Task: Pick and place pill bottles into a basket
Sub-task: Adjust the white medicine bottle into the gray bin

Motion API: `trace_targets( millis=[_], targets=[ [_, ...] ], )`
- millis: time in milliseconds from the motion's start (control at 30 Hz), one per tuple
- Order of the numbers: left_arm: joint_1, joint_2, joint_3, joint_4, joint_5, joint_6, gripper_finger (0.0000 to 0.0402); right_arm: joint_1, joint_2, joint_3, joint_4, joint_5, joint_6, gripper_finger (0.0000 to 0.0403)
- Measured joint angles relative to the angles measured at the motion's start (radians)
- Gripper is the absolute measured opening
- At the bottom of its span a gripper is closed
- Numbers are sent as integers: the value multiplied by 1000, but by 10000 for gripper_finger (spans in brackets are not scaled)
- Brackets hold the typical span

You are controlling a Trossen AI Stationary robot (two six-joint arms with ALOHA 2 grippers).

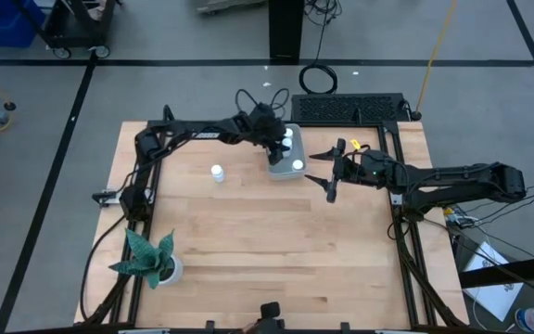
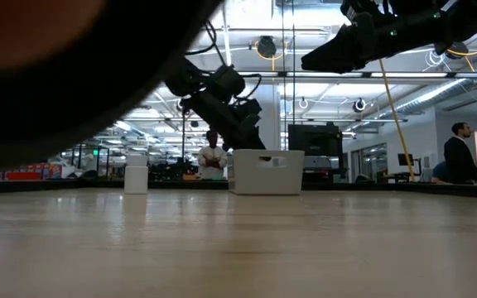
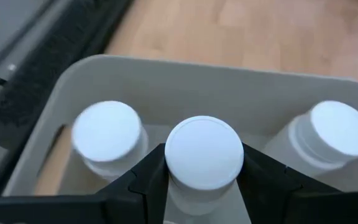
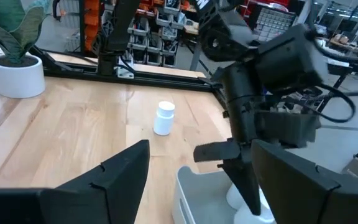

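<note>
**Lowering a pill bottle into the basket while one stands loose on the table**

Reaching across the far side of the table, the left gripper (image 1: 279, 146) is hanging over the basket (image 1: 297, 170), its fingers (image 3: 146, 180) pinching a pill bottle (image 3: 204, 152) by the body just under the white cap. In the left wrist view two more bottles are standing inside the basket, one (image 3: 109, 132) on each side (image 3: 340, 129) of the held one, with the pale rim (image 3: 185, 67) curving behind them. The basket is sitting on the far middle of the wooden table (image 1: 276, 250), close to the black ridged box (image 1: 346, 109) at the far edge.

The right gripper (image 1: 333, 172) is waiting just right of the basket, its fingers spread wide and holding nothing. In the right wrist view the left arm's gripper body (image 4: 272, 93) is blocking most of the basket interior, so only a corner of the basket (image 4: 194, 190) is showing.

One bottle is standing upright alone (image 1: 217, 173) on the bare wood, left of the basket and well apart from it; the low view is showing it (image 2: 136, 179) left of the basket (image 2: 267, 172). A potted green plant (image 1: 149, 260) is sitting at the near left corner, well apart from everything else. In the low view a dark blurred shape (image 2: 65, 66) is covering the upper left, and people are visible in the room beyond.
</note>
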Motion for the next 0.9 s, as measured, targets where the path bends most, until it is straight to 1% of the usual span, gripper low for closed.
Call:
trace_targets(
  millis=[133,333,400,467,533,900],
  targets=[
    [4,12,65,-86,0,76,174,0,0,0,-21,0,0,271],
    [35,16,72,-77,29,121,164,0,0,0,-37,-1,1,272],
    [46,30,73,-81,37,135,168,0,0,0,-36,-3,1,274],
    [55,52,70,-101,68,132,175,0,0,0,-36,-4,1,274],
    [55,62,73,-80,89,129,179,0,0,0,-38,-4,1,273],
    [34,61,72,-86,40,151,183,0,0,0,-42,-4,1,272]
  ],
)
